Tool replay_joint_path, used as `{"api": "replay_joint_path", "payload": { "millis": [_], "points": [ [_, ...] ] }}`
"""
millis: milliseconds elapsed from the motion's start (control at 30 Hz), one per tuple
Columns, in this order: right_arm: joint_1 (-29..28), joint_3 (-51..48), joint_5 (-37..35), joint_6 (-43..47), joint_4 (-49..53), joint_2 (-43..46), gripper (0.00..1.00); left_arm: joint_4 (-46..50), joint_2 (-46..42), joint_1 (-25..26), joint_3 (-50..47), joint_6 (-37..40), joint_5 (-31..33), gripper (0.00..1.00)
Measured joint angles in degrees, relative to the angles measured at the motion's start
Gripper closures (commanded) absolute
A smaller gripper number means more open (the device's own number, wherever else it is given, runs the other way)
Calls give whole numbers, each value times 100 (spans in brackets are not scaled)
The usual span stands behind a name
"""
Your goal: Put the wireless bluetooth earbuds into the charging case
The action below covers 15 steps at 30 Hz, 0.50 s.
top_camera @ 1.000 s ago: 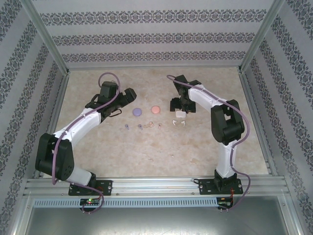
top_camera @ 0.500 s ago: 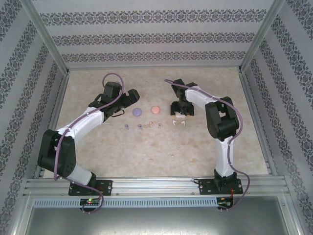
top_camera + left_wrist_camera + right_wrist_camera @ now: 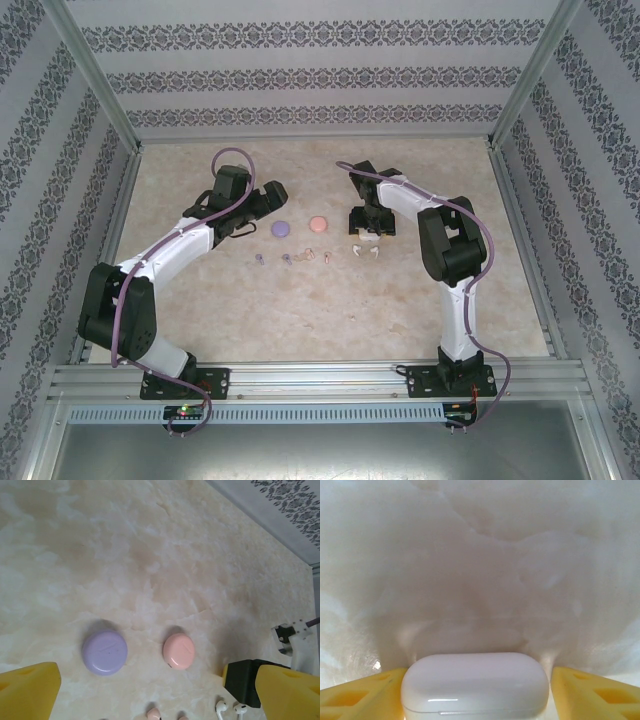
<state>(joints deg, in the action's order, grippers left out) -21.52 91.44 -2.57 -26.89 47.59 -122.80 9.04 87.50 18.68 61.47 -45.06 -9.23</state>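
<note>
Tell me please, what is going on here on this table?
The job is to put earbuds into their charging cases. The right gripper is down at the white charging case, with a yellow finger close on each side; whether it already pinches the case I cannot tell. The left gripper hovers open above the closed purple case and pink case. The six earbuds lie loose in a row on the table, none in a case yet.
</note>
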Motion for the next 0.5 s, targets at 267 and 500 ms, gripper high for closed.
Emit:
{"api": "replay_joint_path", "payload": {
  "millis": [267, 500],
  "points": [
    [9, 2, 48, -221, 11, -7, 27, 0, 0, 13, 52, 2, 2, 0],
    [42, 13, 105, -323, 13, -15, 35, 15, 0, 74, 57, 20, 4, 0]
  ]
}}
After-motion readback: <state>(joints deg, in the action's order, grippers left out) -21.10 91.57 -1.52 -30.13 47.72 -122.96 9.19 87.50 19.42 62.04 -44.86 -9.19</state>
